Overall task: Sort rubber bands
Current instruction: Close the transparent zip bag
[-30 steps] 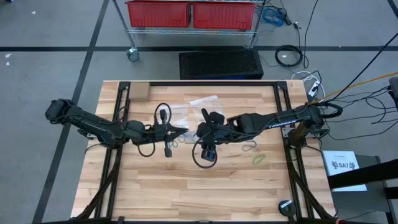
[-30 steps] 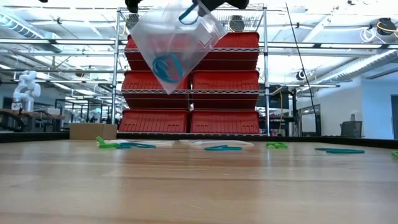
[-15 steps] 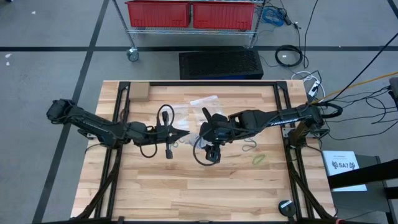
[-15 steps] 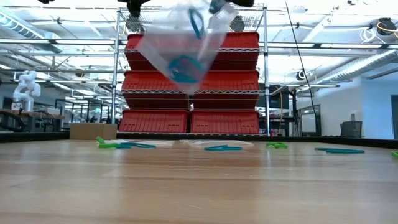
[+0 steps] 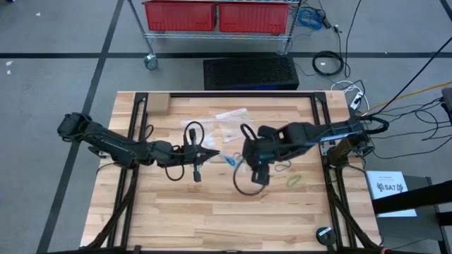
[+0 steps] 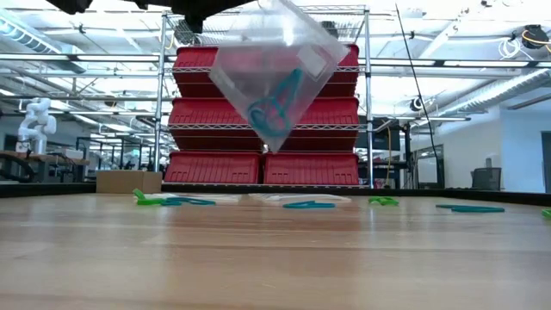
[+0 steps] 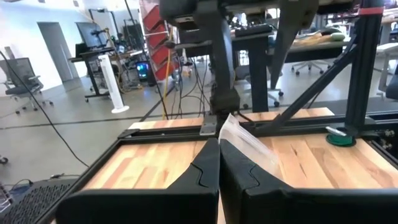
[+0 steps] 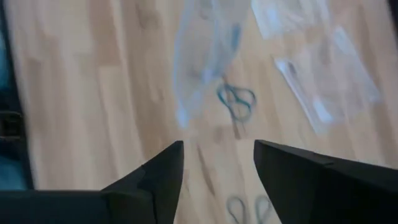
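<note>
Above mid-table, left gripper [image 5: 212, 152] clenched on clear bag [image 6: 274, 73], hanging corner-down; blue rubber bands [image 6: 275, 105] inside, slanting toward low corner. Right gripper [image 8: 217, 163] spread, empty, just beside. Other bands [image 6: 308, 205] lie flat on table [image 5: 212, 212].

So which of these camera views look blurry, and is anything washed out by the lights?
Right wrist view: motion-smeared, the clear bag and teal rubber bands soft. Low view: the near table is out of focus, ceiling lights glare behind the hanging bag. High view: evenly lit, sharp.
</note>
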Motion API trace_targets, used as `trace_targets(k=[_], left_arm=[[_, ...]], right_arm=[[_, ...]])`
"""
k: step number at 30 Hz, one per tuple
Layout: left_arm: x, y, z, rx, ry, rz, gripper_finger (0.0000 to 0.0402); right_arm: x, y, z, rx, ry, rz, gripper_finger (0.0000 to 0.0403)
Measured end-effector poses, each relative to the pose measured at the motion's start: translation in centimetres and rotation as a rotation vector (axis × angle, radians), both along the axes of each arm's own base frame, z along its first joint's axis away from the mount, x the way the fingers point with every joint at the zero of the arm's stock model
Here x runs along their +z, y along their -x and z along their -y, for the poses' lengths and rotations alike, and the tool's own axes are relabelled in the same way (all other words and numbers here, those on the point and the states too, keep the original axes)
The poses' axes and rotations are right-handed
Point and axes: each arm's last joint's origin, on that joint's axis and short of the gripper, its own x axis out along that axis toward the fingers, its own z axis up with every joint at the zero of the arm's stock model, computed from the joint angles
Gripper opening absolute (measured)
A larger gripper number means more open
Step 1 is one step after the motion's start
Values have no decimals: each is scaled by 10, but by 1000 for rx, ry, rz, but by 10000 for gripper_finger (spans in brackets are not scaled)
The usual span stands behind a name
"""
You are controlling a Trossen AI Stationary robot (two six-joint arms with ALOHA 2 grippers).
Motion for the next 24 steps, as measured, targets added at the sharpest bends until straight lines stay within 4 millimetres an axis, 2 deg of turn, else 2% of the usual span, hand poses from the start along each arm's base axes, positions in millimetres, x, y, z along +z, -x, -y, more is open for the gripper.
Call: trace_targets(k=[2, 5, 12, 18, 24], left_arm=[[0, 0, 0, 1, -11, -2, 0], [-2, 0, -1, 15, -38, -25, 0], [-15, 0, -5, 32, -39, -160, 0], [-25, 3, 2, 1, -39, -257, 0], [-26, 7, 17, -59, -45, -261, 0]], right_arm=[[-9, 3, -7, -11, 45, -37, 174], [-35, 5, -20, 10, 82, -114, 141], [-110, -1, -42, 79, 88, -126, 16], [-158, -1, -52, 87, 42, 30, 2], [-198, 11, -58, -16, 107, 114, 3]])
